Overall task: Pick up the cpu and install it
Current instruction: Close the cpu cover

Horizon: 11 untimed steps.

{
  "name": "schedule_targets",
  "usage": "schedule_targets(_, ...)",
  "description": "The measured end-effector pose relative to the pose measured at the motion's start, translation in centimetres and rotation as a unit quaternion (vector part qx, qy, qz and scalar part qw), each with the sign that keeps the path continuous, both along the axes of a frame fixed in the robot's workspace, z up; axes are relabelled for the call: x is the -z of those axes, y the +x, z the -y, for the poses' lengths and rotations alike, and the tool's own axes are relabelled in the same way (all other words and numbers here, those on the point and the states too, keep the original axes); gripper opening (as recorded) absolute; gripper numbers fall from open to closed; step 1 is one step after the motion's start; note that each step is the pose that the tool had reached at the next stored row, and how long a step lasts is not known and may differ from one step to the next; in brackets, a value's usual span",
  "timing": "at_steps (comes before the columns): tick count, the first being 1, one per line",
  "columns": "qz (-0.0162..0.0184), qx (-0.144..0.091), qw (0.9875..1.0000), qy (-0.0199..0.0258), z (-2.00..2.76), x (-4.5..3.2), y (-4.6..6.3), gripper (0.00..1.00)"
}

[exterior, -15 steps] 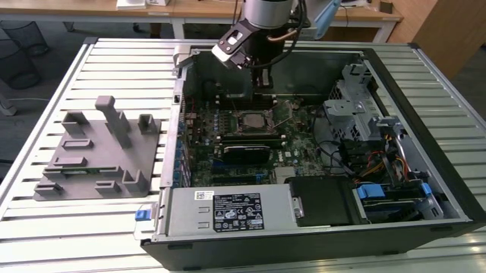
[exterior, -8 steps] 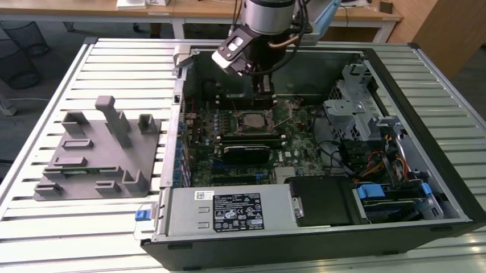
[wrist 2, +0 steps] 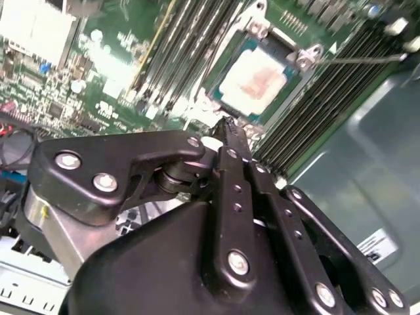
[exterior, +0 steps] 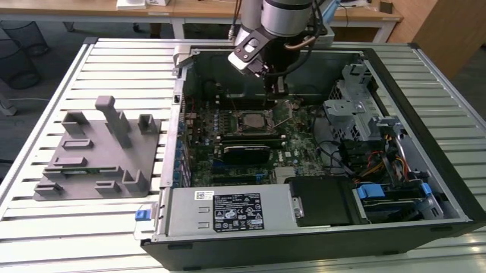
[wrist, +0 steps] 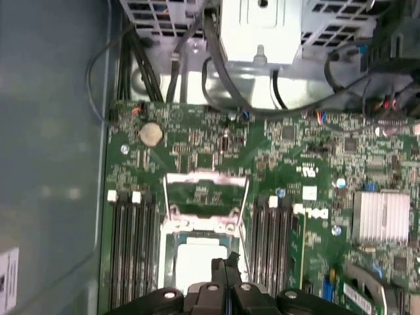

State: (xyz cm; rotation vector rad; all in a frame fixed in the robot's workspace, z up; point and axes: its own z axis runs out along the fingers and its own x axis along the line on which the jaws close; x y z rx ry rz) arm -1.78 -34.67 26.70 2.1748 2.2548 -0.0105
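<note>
Surroundings: open computer case (exterior: 304, 243) lying on a slatted bench (exterior: 76, 227); a grey fixture (exterior: 99, 153) stands on the bench at the exterior view's left, just beside the case
Obstacles: memory slots (wrist: 131, 243) flank the socket on both sides; a coin cell (wrist: 151, 134) and a finned heatsink (wrist: 380, 216) sit on the motherboard (wrist: 289, 151); black cables (wrist: 223, 79) hang near the drive cage (exterior: 349, 108)
Cpu: pale silver-white square (wrist 2: 259, 79) lying in the socket, with a metal load frame (wrist: 205, 193) just beside it
Arm: reaches down into the case from above, gripper pointing almost straight down
End effector: (wrist 2: 226, 125) clenched, fingertips together with nothing between them, close over the socket's rim and not on the cpu
Labels: black-and-white label (exterior: 237, 211) on the silver power supply (exterior: 190, 219); white sticker (wrist 2: 377, 246) on the case wall; print too small to tell
</note>
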Motion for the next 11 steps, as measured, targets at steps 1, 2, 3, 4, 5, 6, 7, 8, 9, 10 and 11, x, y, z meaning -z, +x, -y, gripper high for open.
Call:
schedule_targets(1, 0.0, 0.0, 1.0, -0.0001, 0.0, 0.03, 0.3, 0.11)
schedule_targets(2, 0.0, 0.0, 1.0, -0.0001, -0.01, 0.07, 0.5, 0.11)
schedule_targets(3, 0.0, 0.0, 1.0, 0.0, -0.02, 0.1, 0.7, 0.11)
schedule_targets(4, 0.0, 0.0, 1.0, 0.0, -0.04, 0.12, 0.9, 0.11)
schedule_targets(5, 0.0, 0.0, 1.0, 0.0, -0.07, 0.15, 1.1, 0.11)
schedule_targets(6, 0.0, 0.0, 1.0, 0.0, -0.09, 0.19, 1.3, 0.11)
schedule_targets(7, 0.0, 0.0, 1.0, 0.0, -0.1, 0.23, 1.4, 0.11)
schedule_targets(8, 0.0, 0.0, 1.0, -0.0001, -0.12, 0.27, 1.6, 0.11)
schedule_targets(9, 0.0, 0.0, 1.0, -0.0001, -0.14, 0.3, 1.7, 0.11)
schedule_targets(10, 0.0, -0.001, 1.0, 0.0, -0.18, 0.33, 1.8, 0.11)
schedule_targets(11, 0.0, -0.001, 1.0, 0.0, -0.24, 0.36, 1.9, 0.11)
